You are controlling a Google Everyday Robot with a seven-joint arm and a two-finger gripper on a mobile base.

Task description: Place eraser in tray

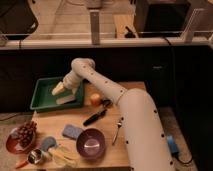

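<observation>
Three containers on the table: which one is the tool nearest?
The green tray: the tool is over its inside. The purple bowl and the red grape dish sit nearer the camera, apart from it.

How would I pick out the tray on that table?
At the far left corner of the wooden table lies a shallow rectangular green plastic tray, with the gripper over it. Unlike the round purple bowl in front, it is green and straight-sided.
</observation>
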